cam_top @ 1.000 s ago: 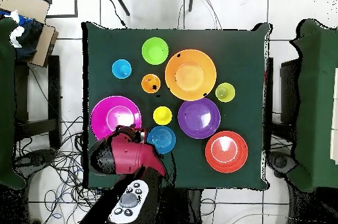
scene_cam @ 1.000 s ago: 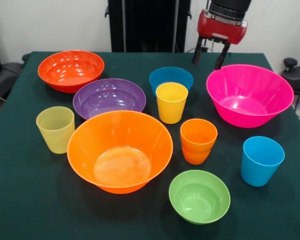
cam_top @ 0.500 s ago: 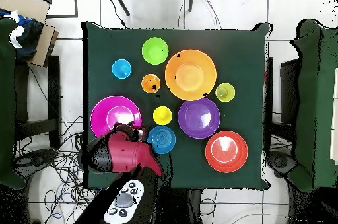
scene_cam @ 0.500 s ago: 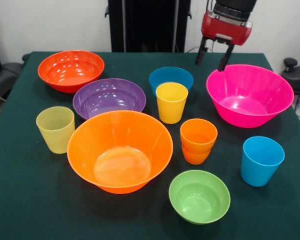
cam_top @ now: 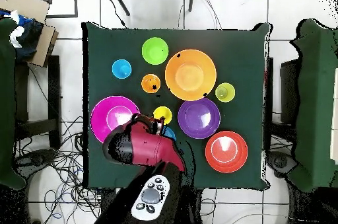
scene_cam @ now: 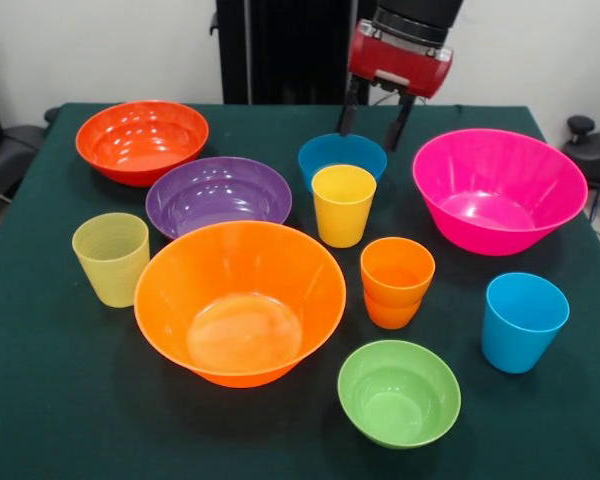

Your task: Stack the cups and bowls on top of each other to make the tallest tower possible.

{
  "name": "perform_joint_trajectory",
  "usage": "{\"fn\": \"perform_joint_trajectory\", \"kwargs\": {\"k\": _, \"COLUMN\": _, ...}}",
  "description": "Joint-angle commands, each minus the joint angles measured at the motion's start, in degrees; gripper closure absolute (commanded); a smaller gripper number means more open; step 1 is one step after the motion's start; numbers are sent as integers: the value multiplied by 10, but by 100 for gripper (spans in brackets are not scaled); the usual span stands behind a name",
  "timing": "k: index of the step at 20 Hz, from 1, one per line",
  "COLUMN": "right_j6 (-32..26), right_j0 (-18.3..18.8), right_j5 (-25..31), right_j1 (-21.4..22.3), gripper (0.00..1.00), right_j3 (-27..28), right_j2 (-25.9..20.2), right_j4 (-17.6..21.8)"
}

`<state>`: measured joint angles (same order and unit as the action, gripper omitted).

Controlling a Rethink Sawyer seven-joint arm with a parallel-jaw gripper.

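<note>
Front view – claw: We see the claw (scene_cam: 373,112) above the far rim of the small blue bowl (scene_cam: 342,156), its two dark prongs spread apart and pinching nothing.
Front view – large bowls: The hot pink bowl (scene_cam: 498,188) sits to the picture's right of the claw; the large orange bowl (scene_cam: 239,300) sits near the front of the worktop (scene_cam: 40,400).
Front view – medium bowls: The red-orange bowl (scene_cam: 142,139) is at the far left, with the purple bowl (scene_cam: 218,194) just beside it.
Front view – cups: The yellow cup (scene_cam: 343,204) stands just in front of the small blue bowl. The orange cup (scene_cam: 396,281), the sky blue cup (scene_cam: 521,320) and the ribbed yellow-green cup (scene_cam: 111,257) stand apart from one another.
Front view – remaining bowl: The lime green bowl (scene_cam: 399,391) lies nearest the front edge.
Overhead view – arm: The red arm housing (cam_top: 142,147) covers most of the small blue bowl and borders the hot pink bowl (cam_top: 112,112).
Overhead view – layout: Every vessel we can see rests singly on the worktop (cam_top: 251,49).
Step in hand: We judge that no tower exists yet; the claw appears to be lining up over the small blue bowl.
Next move: We expect a descent with one prong inside the rim and one outside, clear of the yellow cup.
</note>
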<state>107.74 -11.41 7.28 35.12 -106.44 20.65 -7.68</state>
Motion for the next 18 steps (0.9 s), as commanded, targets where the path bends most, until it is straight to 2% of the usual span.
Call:
{"fn": "perform_joint_trajectory", "kwargs": {"k": 1, "right_j6": 84, "right_j0": -15, "right_j5": 24, "right_j1": -25, "gripper": 0, "right_j3": 51, "right_j2": -30, "right_j4": -12}}
{"fn": "perform_joint_trajectory", "kwargs": {"k": 18, "right_j6": 88, "right_j0": -18, "right_j5": 24, "right_j1": -33, "gripper": 0, "right_j3": 63, "right_j2": -23, "right_j4": -14}}
